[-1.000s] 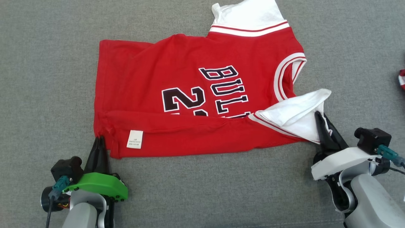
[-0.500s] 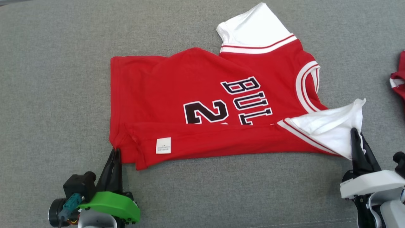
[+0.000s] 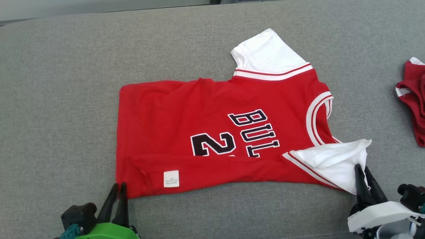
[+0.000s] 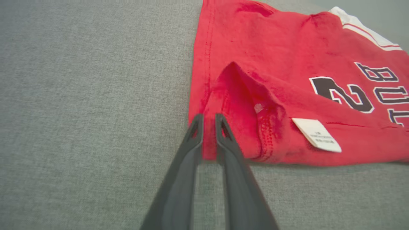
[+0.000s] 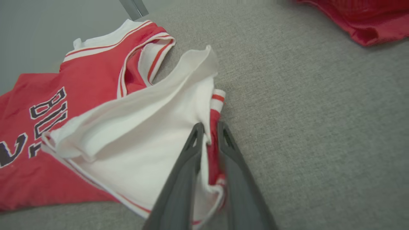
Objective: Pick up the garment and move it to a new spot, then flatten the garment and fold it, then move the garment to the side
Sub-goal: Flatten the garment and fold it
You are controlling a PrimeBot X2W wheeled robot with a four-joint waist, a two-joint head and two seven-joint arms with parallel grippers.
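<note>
bench: grey fabric top, carries everything.
jersey: red, middle of the bench, lying sideways with hem to the left and neck to the right. Front up, black "BUL" lettering and a "2" showing. Near edge is folded over onto the body in a long band that covers the lower part of the print.
second garment: red with white trim, crumpled at the right edge of the bench, well apart from the jersey.
far sleeve: white, flat, sticking out on the far side, red-and-white stripe where it joins the body.
near sleeve: white, rumpled, at the jersey's near right corner, partly turned over.
right pincer: near right, tips at the near sleeve's edge. Fingers a narrow gap apart. Right wrist view shows a fold of red-and-white cloth in that gap. Cannot tell whether it is pinched or just lying there.
left pincer: near left, tips at the jersey's near left hem corner. Fingers a narrow slit apart, holding nothing. The corner lies flat on the bench.
label: small white tag on the folded band, toward its left end, just right of the left pincer.
</note>
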